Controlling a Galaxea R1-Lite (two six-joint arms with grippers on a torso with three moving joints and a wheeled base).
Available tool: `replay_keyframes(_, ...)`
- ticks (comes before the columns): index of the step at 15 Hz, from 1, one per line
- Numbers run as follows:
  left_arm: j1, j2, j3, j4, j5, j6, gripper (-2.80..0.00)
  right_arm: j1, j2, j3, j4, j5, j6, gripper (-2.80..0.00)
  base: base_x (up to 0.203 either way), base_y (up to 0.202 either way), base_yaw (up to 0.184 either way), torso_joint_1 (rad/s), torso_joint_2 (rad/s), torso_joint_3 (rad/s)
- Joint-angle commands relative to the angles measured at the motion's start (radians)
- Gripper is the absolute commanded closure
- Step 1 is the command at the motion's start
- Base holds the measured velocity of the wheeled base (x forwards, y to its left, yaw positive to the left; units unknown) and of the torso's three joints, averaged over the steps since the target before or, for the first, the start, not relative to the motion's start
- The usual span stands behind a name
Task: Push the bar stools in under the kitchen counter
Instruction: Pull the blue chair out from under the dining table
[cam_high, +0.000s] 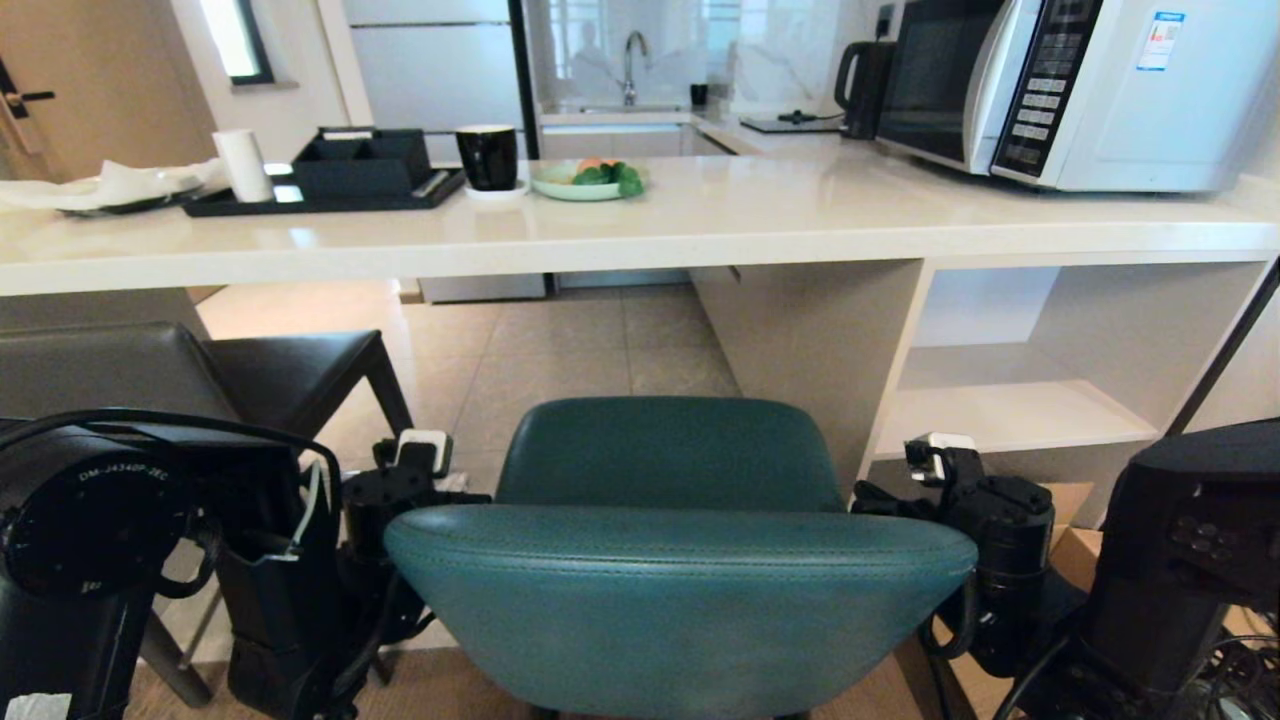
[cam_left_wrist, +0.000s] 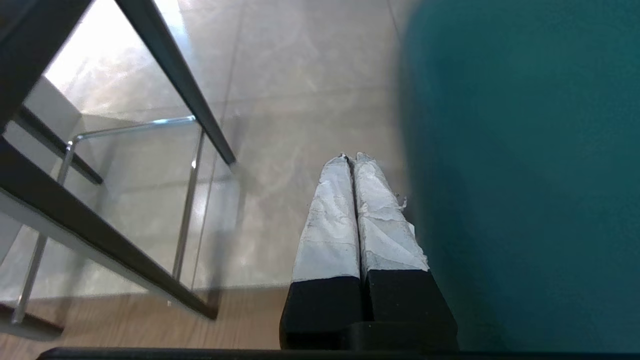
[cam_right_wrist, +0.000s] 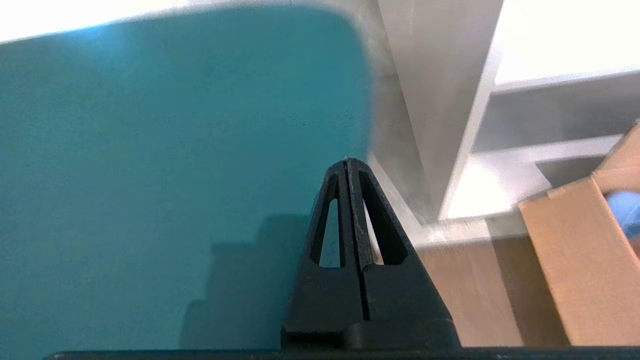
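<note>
Nearest us stands the teal leather bar stool with the rounded curved back (cam_high: 680, 590), its backrest between our two arms and its seat reaching toward the bench ahead. Our left claw (cam_left_wrist: 354, 159) hangs just beside the stool's left flank, its white-wrapped fingers (cam_left_wrist: 330, 220) pressed together and pinching nothing. Our right claw (cam_right_wrist: 347, 161) sits at the stool's right flank, black fingers likewise pressed together and empty; whether either touches the leather we cannot tell. To the left the grey leather square-backed stool (cam_high: 160, 375) stands partly under the long glossy white stone-like bench (cam_high: 700, 225). Farther on, a white microwave (cam_high: 1060, 90) rests on the slab.
</note>
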Motion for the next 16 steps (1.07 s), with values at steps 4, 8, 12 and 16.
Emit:
replay_keyframes(4, -0.058, -0.107, 0.1, -0.013, 0.005, -0.027, 0.0, -0.008, 0.075, -0.067, -0.006, -0.002, -0.001, 0.0, 0.0, 0.0, 0.0, 0.0, 0.0, 0.0)
replay_keyframes(8, -0.031, -0.091, 0.094, -0.013, 0.016, -0.024, 0.0, -0.006, 0.075, -0.059, -0.006, -0.002, -0.002, 0.0, 0.0, 0.0, 0.0, 0.0, 0.0, 0.0)
replay_keyframes(12, -0.007, -0.059, 0.064, -0.013, 0.016, -0.026, 0.0, 0.031, 0.026, 0.011, -0.006, -0.004, 0.0, 0.0, 0.0, 0.0, 0.0, 0.0, 0.0, 0.0)
replay_keyframes(16, -0.005, -0.055, 0.071, -0.013, 0.014, -0.029, 0.0, 0.045, 0.006, 0.028, -0.006, -0.007, 0.001, 0.0, 0.0, 0.0, 0.0, 0.0, 0.0, 0.0)
